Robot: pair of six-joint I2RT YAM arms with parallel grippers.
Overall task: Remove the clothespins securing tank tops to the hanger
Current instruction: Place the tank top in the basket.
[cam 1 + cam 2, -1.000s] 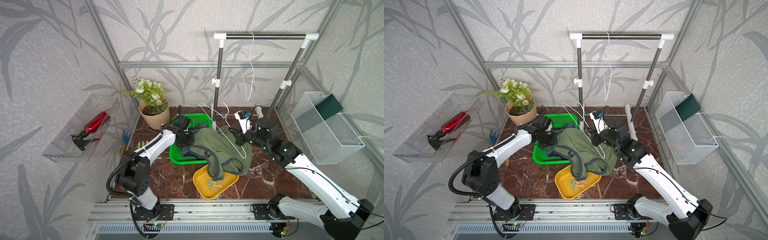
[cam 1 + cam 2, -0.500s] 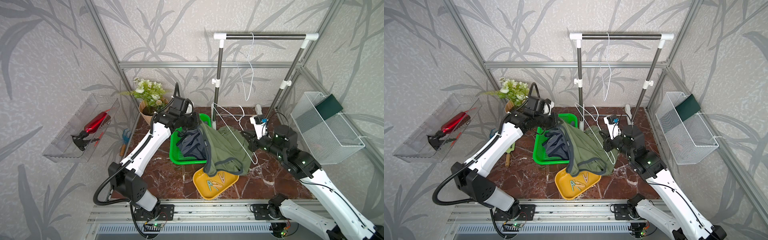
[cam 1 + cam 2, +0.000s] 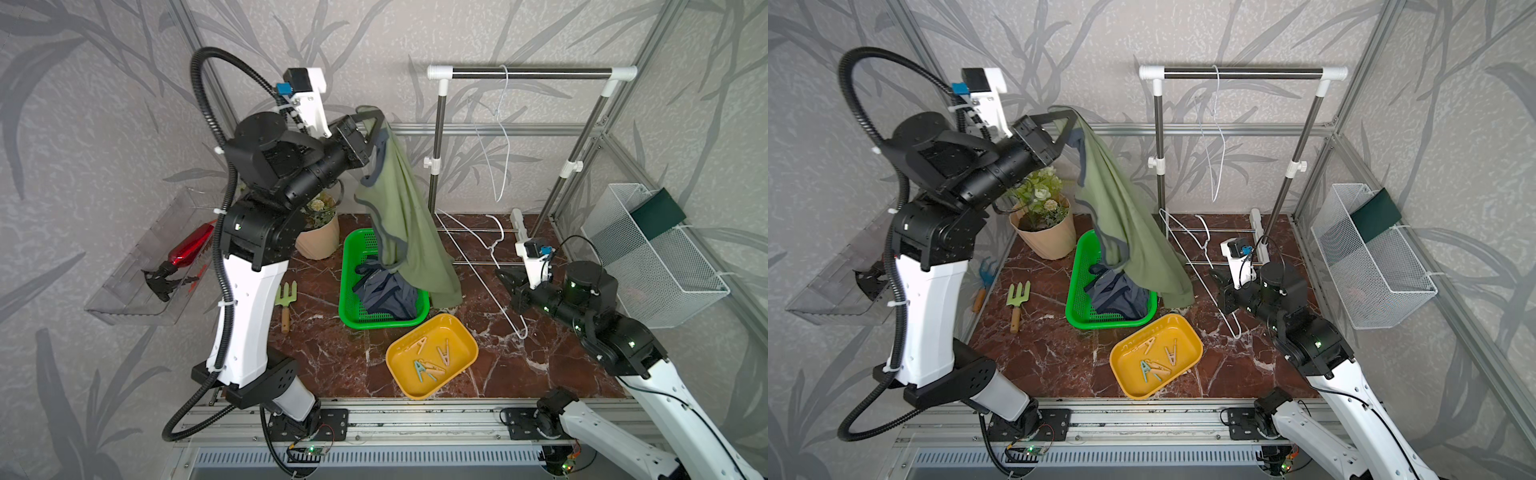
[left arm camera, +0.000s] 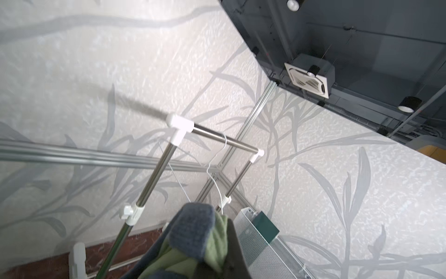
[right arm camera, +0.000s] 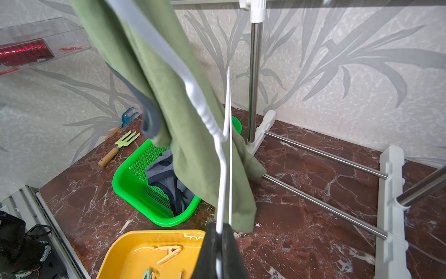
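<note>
While the left gripper (image 3: 376,124) is raised high, jaws closed on the navy-trimmed top of the olive green tank top (image 3: 403,208), the shirt hangs in a long drape. Its lower end falls across the green basket (image 3: 348,257) and down close to the marble tabletop (image 3: 332,361). Crumpled inside that basket lies the slate-blue tank top (image 3: 386,293). The yellow tray (image 3: 459,338), just in front of the basket, holds all four clothespins (image 3: 445,351): a teal clothespin (image 3: 419,370) and three pale tan ones.

Low on the other side, the right gripper (image 5: 219,241) is pinched shut on the white wire hanger (image 5: 220,174), which rises in front of the cloth. The garment rack (image 3: 532,75) stands behind, and in the right wrist view the shirt's lower corner lies against one of its base bars. A potted plant (image 3: 1044,224) and a green garden fork (image 3: 286,297) sit on the left arm's side of the basket.

A blue hand rake (image 3: 984,274) shows in a top view and the right wrist view; elsewhere the left arm hides it. The left wrist view catches bunched olive and navy cloth at its bottom edge, not the jaws.
</note>
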